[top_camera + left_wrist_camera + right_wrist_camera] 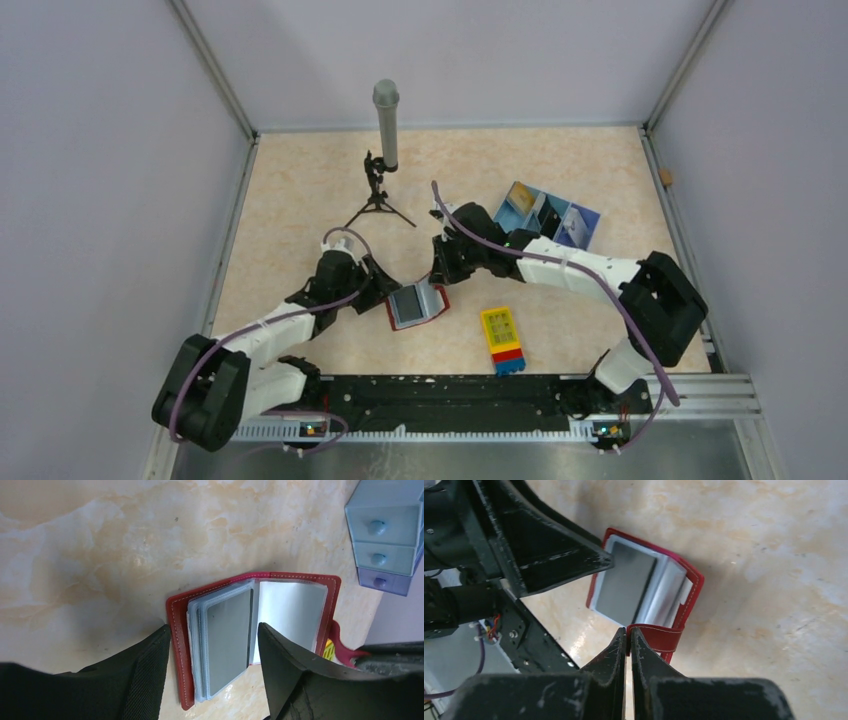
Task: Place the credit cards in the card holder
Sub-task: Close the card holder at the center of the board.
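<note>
Presently, the card holder [415,305] lay open toward the table's [300,200] near edge, about midway along it. Its closure tab [656,636] was pinched by the clenched right gripper [628,637]; the left gripper [214,627], spread, straddled the pockets [227,640]. Judgement: the tab needed to be held up while a pocket was parted. The block [503,340], then the tray [590,222] and stand [384,120] farther back, were apart from it, obstructing nothing.

Stitched leather card holder [230,630], glossy marbled table [100,555]
</note>
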